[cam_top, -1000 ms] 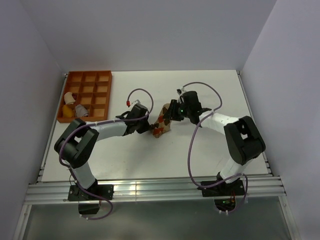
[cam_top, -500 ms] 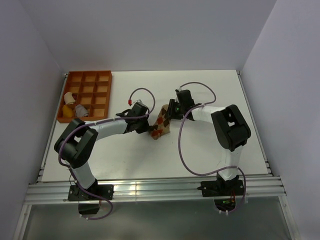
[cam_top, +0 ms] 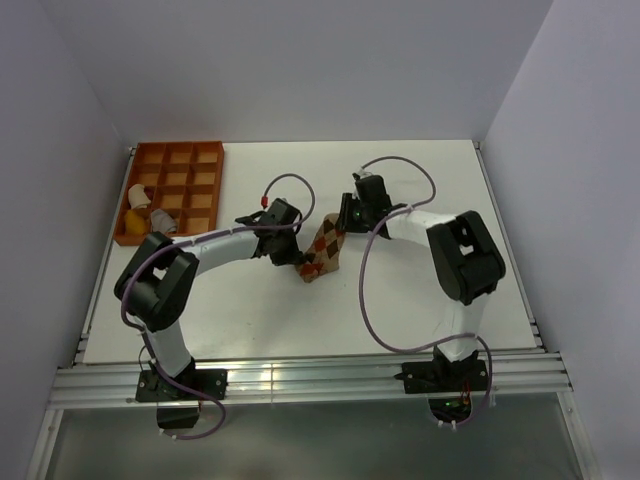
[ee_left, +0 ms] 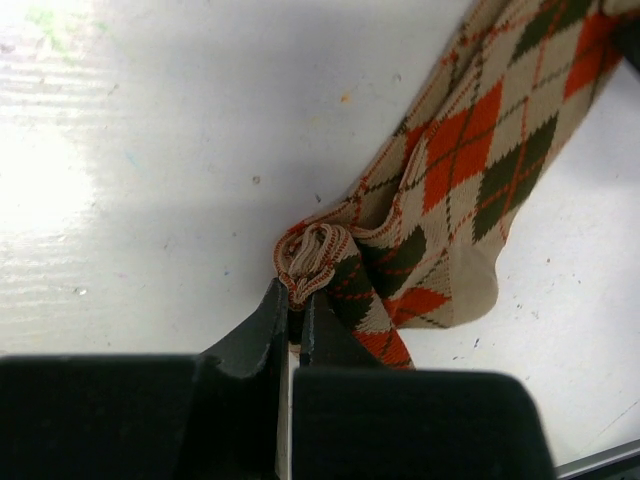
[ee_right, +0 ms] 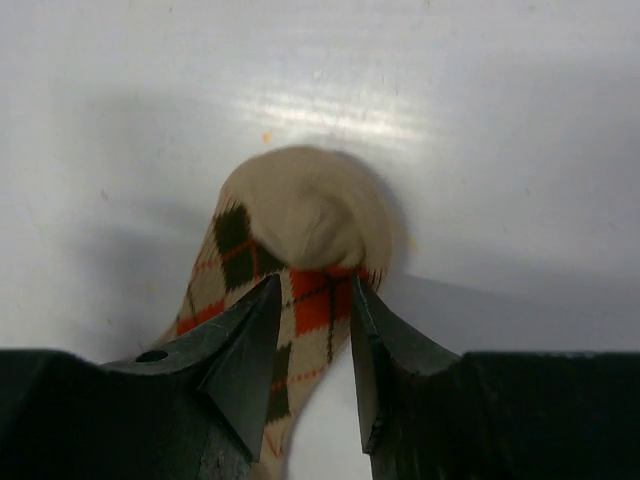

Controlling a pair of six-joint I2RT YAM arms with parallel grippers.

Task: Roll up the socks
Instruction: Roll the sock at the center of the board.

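- The left wrist view shows the left gripper (ee_left: 297, 300) with its jaws closed tight on a bunched, ribbed edge of the argyle sock (ee_left: 455, 170). The overhead view shows only black fingers meeting the fabric there, not the pinch itself.
- The right wrist view shows the right gripper (ee_right: 312, 290) with its jaws partly apart. One finger stands on each side of the patterned fabric, just short of the plain tan toe (ee_right: 310, 210). Whether the pads press the fabric cannot be told.
- Only the overhead view gives the layout. The sock lies near the middle of the white table (cam_top: 420, 290), stretched on a diagonal between the two grippers. The left gripper is at its near-left end and the right gripper at its far-right end.
- The sock is well apart from every table edge. The widest stretch of tabletop lies to its right and toward the metal rail (cam_top: 300, 385) at the near side. Grey walls (cam_top: 60, 150) close the left, far and right sides.
- An orange compartment tray (cam_top: 220, 185) sits at the far-left corner, well apart from the sock. Pale and grey bundled items (cam_top: 147, 212) fill cells near its left, nearer end; what they are cannot be told at this size.
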